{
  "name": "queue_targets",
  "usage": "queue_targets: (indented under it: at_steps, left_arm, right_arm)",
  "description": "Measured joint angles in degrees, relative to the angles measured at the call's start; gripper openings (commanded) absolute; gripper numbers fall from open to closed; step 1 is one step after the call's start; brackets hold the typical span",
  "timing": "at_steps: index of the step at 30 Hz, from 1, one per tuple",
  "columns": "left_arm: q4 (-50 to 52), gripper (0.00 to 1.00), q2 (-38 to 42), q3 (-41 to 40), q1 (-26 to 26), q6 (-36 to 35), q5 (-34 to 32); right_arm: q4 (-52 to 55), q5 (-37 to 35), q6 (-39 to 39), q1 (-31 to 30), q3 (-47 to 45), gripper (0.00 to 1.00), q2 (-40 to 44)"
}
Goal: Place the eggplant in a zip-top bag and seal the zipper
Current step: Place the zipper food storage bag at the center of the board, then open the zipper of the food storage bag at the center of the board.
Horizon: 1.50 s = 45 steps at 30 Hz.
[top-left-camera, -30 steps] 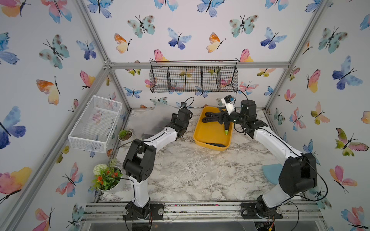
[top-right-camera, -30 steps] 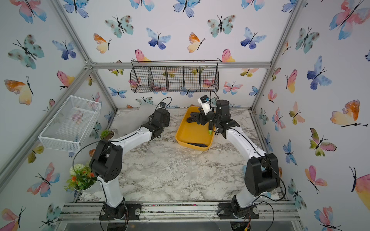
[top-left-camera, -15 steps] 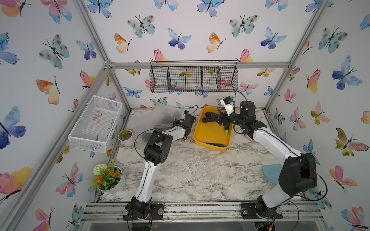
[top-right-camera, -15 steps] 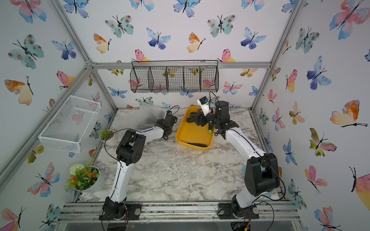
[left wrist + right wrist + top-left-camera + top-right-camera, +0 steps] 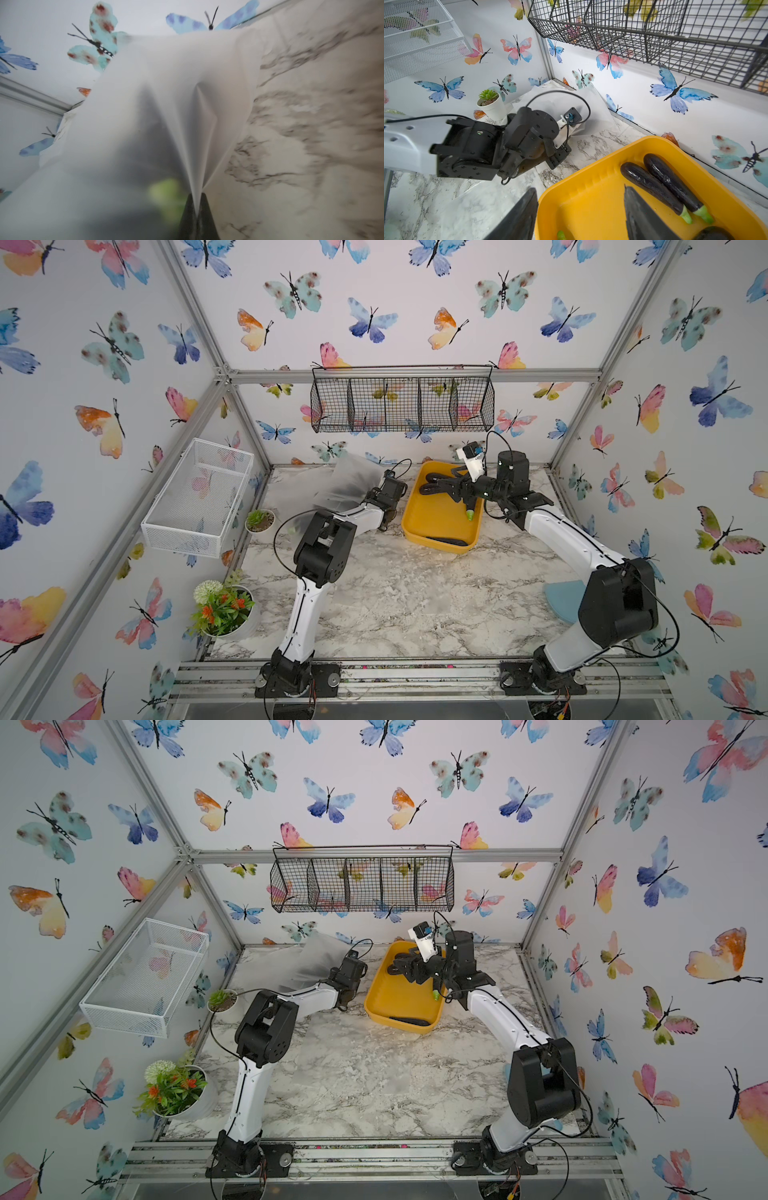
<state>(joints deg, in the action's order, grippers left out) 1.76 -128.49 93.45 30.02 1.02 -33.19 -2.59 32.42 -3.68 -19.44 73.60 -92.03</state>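
The frosted zip-top bag (image 5: 347, 483) stands raised at the back left of the marble table (image 5: 407, 597). My left gripper (image 5: 376, 495) is shut on a fold of the bag (image 5: 193, 145), which runs down between the two fingertips (image 5: 204, 209). A blurred dark shape with a green patch shows through the film; it is an eggplant. Several dark eggplants with green stems lie in the yellow tray (image 5: 436, 514); two eggplants (image 5: 658, 185) lie side by side. My right gripper (image 5: 579, 189) hangs open over the tray (image 5: 591, 207) with nothing between its fingers.
A black wire basket (image 5: 401, 404) hangs on the back wall above the tray. A white mesh basket (image 5: 199, 497) juts from the left wall. A small succulent pot (image 5: 259, 519) and a flower pot (image 5: 222, 608) stand at the left. A blue object (image 5: 563, 599) lies at the right.
My left gripper has shut on the bag and its elbow has moved forward and down; the bag's edge has risen off the table. The right arm has barely moved.
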Motion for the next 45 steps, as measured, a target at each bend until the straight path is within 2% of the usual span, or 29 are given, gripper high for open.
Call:
queue_targets:
  at_steps: [6,7,9,13,16,19,22,23,26,30,33,38,43,45]
  left_arm:
    - [-0.11,0.09,2.12,6.19,1.64,8.72,9.22]
    - [0.11,0.13,1.97,7.06,1.70,9.68,10.58]
    - [0.42,0.36,1.53,8.74,1.99,11.76,13.40]
    - [0.98,0.53,0.76,8.76,2.47,14.60,17.29]
    - [1.31,0.55,1.14,6.58,2.49,15.56,19.19]
    - [2.25,0.57,5.18,1.01,2.47,15.93,19.87]
    - [4.83,0.59,14.32,-6.01,2.73,16.31,19.47]
    - [5.62,0.64,18.67,-8.61,2.84,17.09,19.06]
    - [5.75,0.66,32.17,-18.56,4.46,20.02,17.64]
    - [5.77,0.63,45.75,-33.62,7.63,25.05,19.65]
    - [5.88,0.62,47.95,-43.56,8.59,28.92,23.02]
    - [8.02,0.63,48.81,-56.48,9.88,34.69,23.96]
    - [9.77,0.66,51.34,-58.86,9.29,38.14,23.15]
    - [10.05,0.66,53.70,-59.30,6.49,38.84,22.73]
  right_arm:
    - [0.46,-0.76,-0.17,0.00,-0.50,0.67,0.00]
    - [0.52,-0.85,-0.24,0.00,-0.68,0.67,0.02]
    - [0.92,-1.18,-0.48,0.00,-0.98,0.67,0.11]
    - [1.70,-1.62,-0.98,0.00,-1.25,0.67,0.72]
    - [2.14,-2.34,-0.85,0.00,-1.25,0.67,1.25]
    - [3.78,-5.51,0.74,0.00,-1.22,0.66,1.29]
    - [6.64,-9.22,3.82,0.00,-1.60,0.65,1.31]
    - [7.10,-10.54,5.11,-0.02,-2.49,0.64,1.60]
    - [9.38,-13.60,8.55,-0.04,-6.69,0.60,2.95]
    - [13.51,-15.37,11.85,-1.36,-12.76,0.59,5.75]
    - [15.58,-15.80,14.23,-5.05,-17.03,0.59,9.18]
    - [15.80,-15.58,18.38,-9.22,-22.51,0.58,12.79]
    - [16.06,-15.85,21.55,-9.99,-26.82,0.58,14.08]
    - [16.28,-15.76,21.77,-11.82,-26.80,0.57,14.05]
